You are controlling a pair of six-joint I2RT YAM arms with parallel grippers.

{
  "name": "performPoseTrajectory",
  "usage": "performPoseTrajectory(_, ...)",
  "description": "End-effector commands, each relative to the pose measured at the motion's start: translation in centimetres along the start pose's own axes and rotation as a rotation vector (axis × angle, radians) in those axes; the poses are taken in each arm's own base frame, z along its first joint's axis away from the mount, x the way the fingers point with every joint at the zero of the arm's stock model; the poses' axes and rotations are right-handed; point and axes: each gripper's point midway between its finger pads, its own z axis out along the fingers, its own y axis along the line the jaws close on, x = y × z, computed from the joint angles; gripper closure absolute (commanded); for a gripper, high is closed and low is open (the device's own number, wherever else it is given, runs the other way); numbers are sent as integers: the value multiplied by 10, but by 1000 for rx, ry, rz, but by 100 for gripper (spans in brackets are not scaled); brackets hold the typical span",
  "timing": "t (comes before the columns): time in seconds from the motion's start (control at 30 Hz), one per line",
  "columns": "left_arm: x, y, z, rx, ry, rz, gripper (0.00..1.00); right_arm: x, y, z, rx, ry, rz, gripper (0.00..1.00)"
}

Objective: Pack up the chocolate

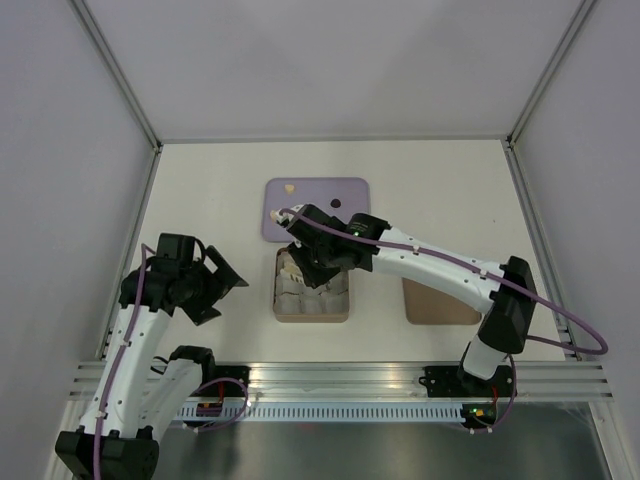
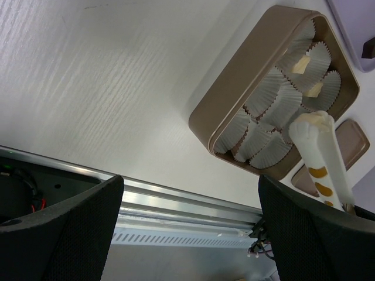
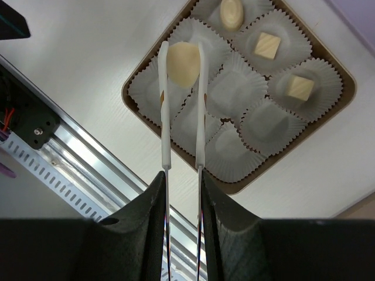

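Observation:
My right gripper (image 3: 183, 175) is shut on the metal tongs (image 3: 164, 117). The white tong tips pinch a pale cream chocolate (image 3: 183, 64) above the left corner of the brown box (image 3: 130, 86). The box holds white paper cups. Three cups hold cream pieces: an oval (image 3: 231, 13) and two squares (image 3: 268, 45) (image 3: 299, 88). In the top view my right gripper (image 1: 330, 250) hovers over the box (image 1: 283, 316). Two cream pieces (image 1: 289, 187) (image 1: 275, 213) and a dark one (image 1: 336, 203) lie on the purple tray (image 1: 350, 225). My left gripper (image 1: 215, 285) is open and empty, left of the box.
The brown box lid (image 1: 440, 303) lies right of the box. A metal rail (image 1: 340, 375) runs along the near table edge. White walls enclose the table. In the left wrist view the box (image 2: 205, 117) and the tongs' tip (image 2: 319, 146) show at the right.

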Motion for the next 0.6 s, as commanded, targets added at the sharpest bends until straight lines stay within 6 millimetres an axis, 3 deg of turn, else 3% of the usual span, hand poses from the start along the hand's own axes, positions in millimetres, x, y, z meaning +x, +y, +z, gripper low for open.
performPoseTrajectory(0.0,12,-7,-8,30,64,-16,0,0,2,17,27,28,-7,76)
performPoseTrajectory(0.1,12,-5,-11,17,61,-15,0,1,3,29,28,57,-30,75)
performPoseTrajectory(0.27,14,-2,-15,11,56,-20,0,2,2,45,46,74,-28,65)
performPoseTrajectory(0.57,20,7,-23,1,46,-34,0,2,1,55,52,76,-21,61)
